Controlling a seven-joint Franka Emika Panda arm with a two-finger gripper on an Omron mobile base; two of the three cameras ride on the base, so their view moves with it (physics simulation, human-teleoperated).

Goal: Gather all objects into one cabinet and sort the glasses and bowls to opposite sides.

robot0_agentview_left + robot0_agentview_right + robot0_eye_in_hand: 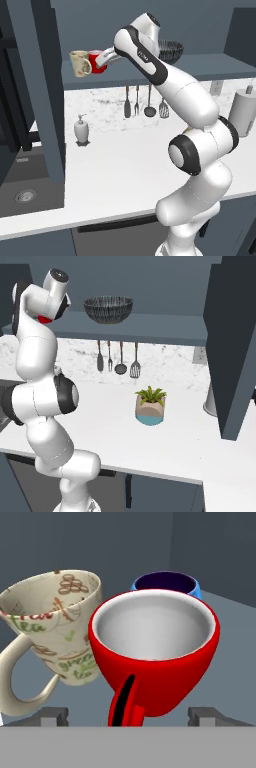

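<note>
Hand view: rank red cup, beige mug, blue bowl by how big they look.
1. red cup, though it's nearest the camera
2. beige mug, close second, so unsure
3. blue bowl, mostly hidden behind the cup

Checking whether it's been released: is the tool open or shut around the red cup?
Open: in the hand view both fingertips stand apart from the red cup, not touching.
</note>
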